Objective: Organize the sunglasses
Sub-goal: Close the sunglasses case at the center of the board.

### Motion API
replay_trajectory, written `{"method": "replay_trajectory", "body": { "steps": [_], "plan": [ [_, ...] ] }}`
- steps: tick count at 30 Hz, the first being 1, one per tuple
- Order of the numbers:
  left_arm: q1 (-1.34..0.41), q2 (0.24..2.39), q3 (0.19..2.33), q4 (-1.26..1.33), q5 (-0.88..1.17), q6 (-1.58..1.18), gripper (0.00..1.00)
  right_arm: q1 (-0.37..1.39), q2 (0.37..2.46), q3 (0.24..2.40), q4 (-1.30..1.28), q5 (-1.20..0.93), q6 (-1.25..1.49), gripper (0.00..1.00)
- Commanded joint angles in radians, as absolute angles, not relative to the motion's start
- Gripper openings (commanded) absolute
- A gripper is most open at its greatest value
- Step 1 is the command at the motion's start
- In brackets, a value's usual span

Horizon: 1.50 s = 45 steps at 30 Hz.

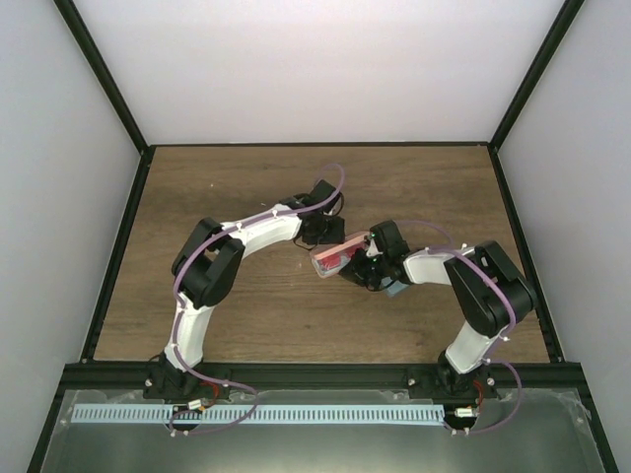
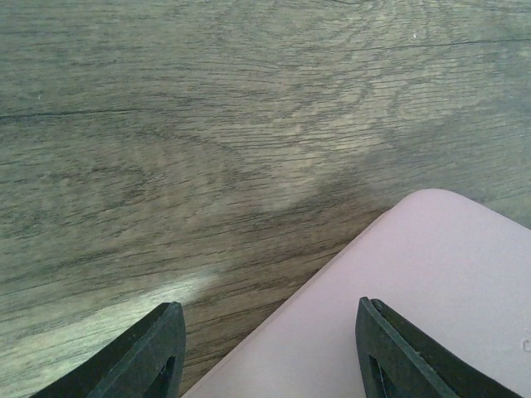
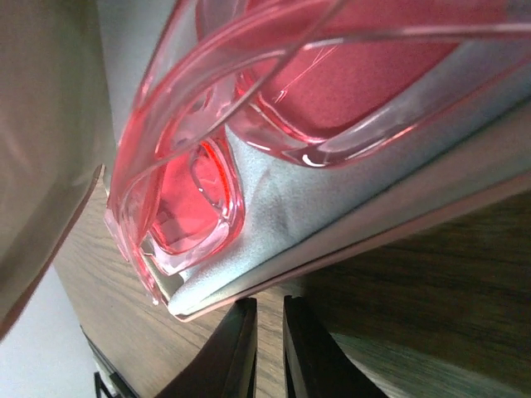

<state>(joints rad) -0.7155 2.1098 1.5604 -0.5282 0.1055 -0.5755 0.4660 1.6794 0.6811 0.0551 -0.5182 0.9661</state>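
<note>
— As we look down past our left gripper [image 2: 265, 352], how do its fingers stand?
— We see them well apart, released, gripping nothing. One finger hangs over the bare wood of the table [image 2: 207, 124], the other over the rounded corner of the pink case [image 2: 448, 274]. We cannot tell whether that finger touches the case.
— And our right gripper [image 3: 270, 352]?
— Its fingers sit almost together, with only a thin slit between them and nothing in it. They hang just below the case's edge, over the wood.
— What do we find beyond that edge?
— A light blue cloth [image 3: 274, 207] lies inside the open case. The reddish-pink sunglasses [image 3: 249, 124] rest on that cloth, their thin clear arms crossing over the lenses.
— From above, where do we place it all?
— We see the case, with the sunglasses in it, near the middle of the table. It lies between our two grippers, the left one at its far side and the right one at its near right.
</note>
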Motion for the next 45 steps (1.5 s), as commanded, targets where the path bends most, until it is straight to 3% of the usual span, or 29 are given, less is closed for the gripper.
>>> {"method": "replay_trajectory", "body": {
  "steps": [1,10,15,18,22,29,33,38,41,43,45],
  "plan": [
    [-0.805,2.143,1.478,-0.745,0.202,-0.560,0.58,0.424,1.712,0.743,0.207,-0.451,1.050,0.10],
    [-0.793,2.202,1.580,-0.815,0.208,-0.510,0.58,0.481,1.628,0.646,0.215,-0.391,1.131,0.25],
    [-0.791,2.225,1.584,-0.820,0.236,-0.496,0.58,0.487,1.587,0.635,0.139,-0.357,1.132,0.49],
    [-0.791,2.230,1.589,-0.814,0.249,-0.497,0.58,0.501,1.560,0.659,0.026,-0.328,1.111,0.58],
    [-0.788,2.240,1.618,-0.815,0.253,-0.496,0.58,0.509,1.457,0.653,-0.095,-0.291,1.093,0.59],
    [-0.755,2.193,1.645,-0.771,0.238,-0.518,0.59,0.508,1.251,0.723,-0.304,-0.167,1.022,0.50],
    [-0.731,2.153,1.655,-0.742,0.257,-0.531,0.68,0.462,1.192,0.779,-0.420,-0.117,0.970,0.46],
    [-0.716,2.087,1.664,-0.698,0.240,-0.525,0.98,0.309,1.110,0.732,-0.457,-0.172,0.937,0.42],
    [-0.714,2.011,1.663,-0.653,0.194,-0.524,1.00,0.250,1.033,0.707,-0.450,-0.156,0.884,0.44],
    [-0.715,1.946,1.660,-0.622,0.152,-0.519,1.00,0.223,0.995,0.714,-0.461,-0.131,0.844,0.52],
    [-0.713,1.887,1.661,-0.600,0.105,-0.513,1.00,0.201,0.989,0.739,-0.496,-0.110,0.806,0.70]
  ]
}}
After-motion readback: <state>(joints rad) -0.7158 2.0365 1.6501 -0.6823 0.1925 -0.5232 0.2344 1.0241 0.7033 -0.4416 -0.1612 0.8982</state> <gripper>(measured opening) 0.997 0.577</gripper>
